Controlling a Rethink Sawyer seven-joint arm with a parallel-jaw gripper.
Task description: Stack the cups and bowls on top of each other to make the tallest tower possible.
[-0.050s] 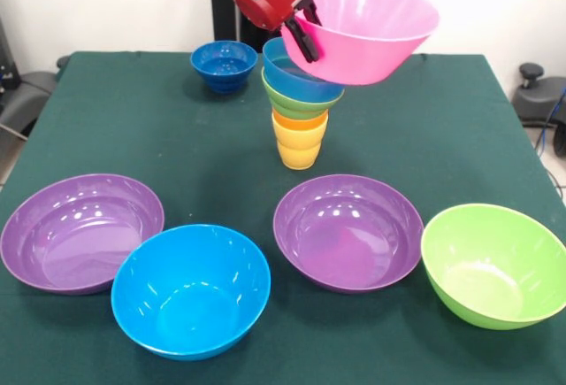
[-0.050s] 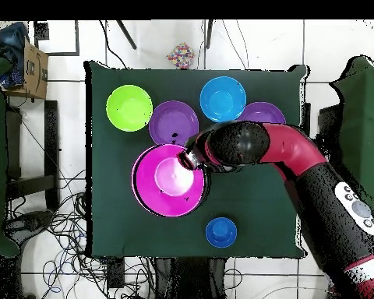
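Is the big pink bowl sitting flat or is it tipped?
Tipped. The pink bowl hangs tilted in the gripper, its rim higher on one side, above the tower.

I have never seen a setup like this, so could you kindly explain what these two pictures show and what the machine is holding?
It is a red and black robot arm working at a green table. One picture looks across the table; the other looks straight down from above.

Its claw grips the rim of a large pink bowl, held tilted in the air over a small tower: a yellow-orange cup, an orange cup, a small green bowl and a light blue bowl, nested.

Loose on the table lie two purple bowls, a large blue bowl, a large green bowl and a small dark blue bowl.
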